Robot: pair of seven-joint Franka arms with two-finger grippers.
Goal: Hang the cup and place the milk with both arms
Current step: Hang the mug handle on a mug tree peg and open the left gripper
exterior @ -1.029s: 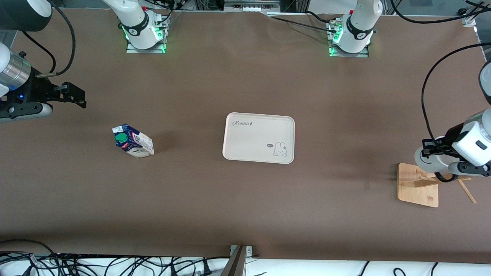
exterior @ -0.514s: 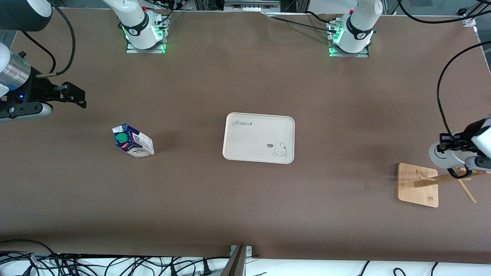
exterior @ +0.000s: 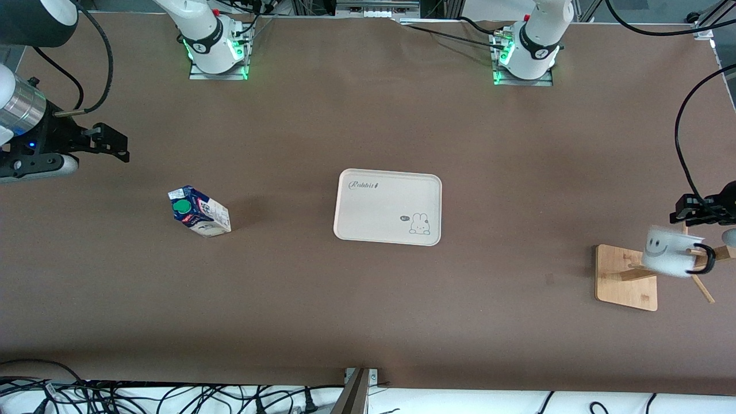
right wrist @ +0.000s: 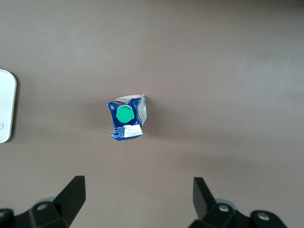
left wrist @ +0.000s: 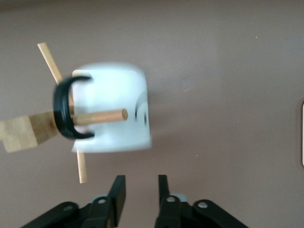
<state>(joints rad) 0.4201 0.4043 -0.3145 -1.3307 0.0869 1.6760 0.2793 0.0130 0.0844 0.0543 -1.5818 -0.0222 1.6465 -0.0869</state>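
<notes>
1. The cup (exterior: 670, 257) now hangs on the wooden mug rack (exterior: 627, 277) at the left arm's end of the counter (exterior: 368, 299). A second ago it was clamped in the left tool over the rack; now its black loop handle (left wrist: 64, 114) is threaded on a peg (left wrist: 102, 116), which carries it alone.
2. The left tool (left wrist: 137, 192) has let go. In the left wrist view its fingers (left wrist: 118, 192) stand slightly parted with nothing between them, clear of the cup, and it has drawn back toward the counter's edge.
3. The cup looks smeared in both views, so it is probably swinging on the peg; whether it settles cannot be judged yet.
4. The hanging half looks done, pending that.
5. The milk (exterior: 199, 211) stands upright on the counter toward the right arm's end, well apart from the rabbit-print tray (exterior: 388, 207) at the middle. It has not shifted.
6. The right tool (right wrist: 137, 199) waits with fingers spread wide and empty, over the counter near the milk, unmoved over the last second. Placing the milk, presumably on the tray, remains.
</notes>
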